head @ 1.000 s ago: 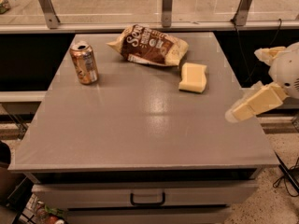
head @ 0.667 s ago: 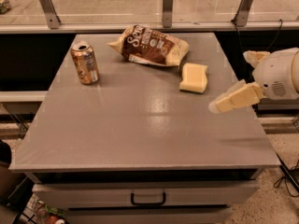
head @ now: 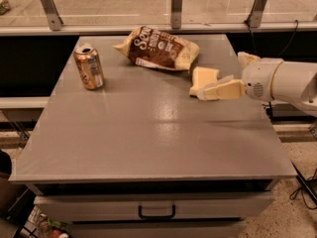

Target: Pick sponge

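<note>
Since a second ago the gripper (head: 214,90) has swung in from the table's 4 o'clock edge toward the sponge. Nothing else has shifted.

The sponge (head: 203,75) lies flat at about 2 o'clock from the middle of the table (head: 148,133), still on the surface and not yet picked. Your gripper reaches in from 3 o'clock, and its tip overlaps the sponge's near right corner in this view. It is not touching the foam but hanging above it, and it is spread wide.

Just beyond the sponge, toward 11 o'clock from it, sits the snack bag (head: 158,48), its near corner close to the block. The soda can (head: 89,67) stands upright at 10 o'clock on the table, well apart and no concern.

To do this step well, you probably want to:
- Centre over the block instead of catching its corner, or the foam may pivot and slide toward the bag.
- Come down with the opening set across the block's short side.
- Close gently, as the foam will likely compress.
- Lift straight up.
</note>
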Available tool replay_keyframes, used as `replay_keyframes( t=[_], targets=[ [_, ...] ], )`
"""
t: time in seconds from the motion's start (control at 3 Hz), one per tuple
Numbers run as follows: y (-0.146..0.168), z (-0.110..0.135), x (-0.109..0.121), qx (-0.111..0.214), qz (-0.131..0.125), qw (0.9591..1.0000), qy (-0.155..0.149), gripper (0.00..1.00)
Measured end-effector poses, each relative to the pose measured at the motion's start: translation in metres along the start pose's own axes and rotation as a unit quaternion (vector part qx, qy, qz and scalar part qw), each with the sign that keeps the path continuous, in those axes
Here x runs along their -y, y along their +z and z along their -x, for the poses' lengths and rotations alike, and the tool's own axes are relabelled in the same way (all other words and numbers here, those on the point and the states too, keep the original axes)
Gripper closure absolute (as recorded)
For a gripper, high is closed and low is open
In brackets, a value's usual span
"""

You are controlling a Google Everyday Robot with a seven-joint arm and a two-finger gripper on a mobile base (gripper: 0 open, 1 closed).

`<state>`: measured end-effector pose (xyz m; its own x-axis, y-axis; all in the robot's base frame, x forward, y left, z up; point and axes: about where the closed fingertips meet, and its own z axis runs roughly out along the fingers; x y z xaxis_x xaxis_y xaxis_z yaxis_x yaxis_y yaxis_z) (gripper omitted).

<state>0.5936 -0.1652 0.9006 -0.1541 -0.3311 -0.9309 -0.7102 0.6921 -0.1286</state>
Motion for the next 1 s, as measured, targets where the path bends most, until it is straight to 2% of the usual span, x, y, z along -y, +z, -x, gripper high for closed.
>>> replay_keyframes(
  t=[0.33, 0.67, 1.0],
  targets=[
    [0.026, -0.008, 0.003, 0.03, -0.002, 0.999, 0.033, 0.0],
    [0.037, -0.021, 0.003, 0.039, -0.006, 0.9977, 0.054, 0.0],
    [0.044, -0.031, 0.002, 0.033, -0.014, 0.9972, 0.066, 0.0]
  ],
)
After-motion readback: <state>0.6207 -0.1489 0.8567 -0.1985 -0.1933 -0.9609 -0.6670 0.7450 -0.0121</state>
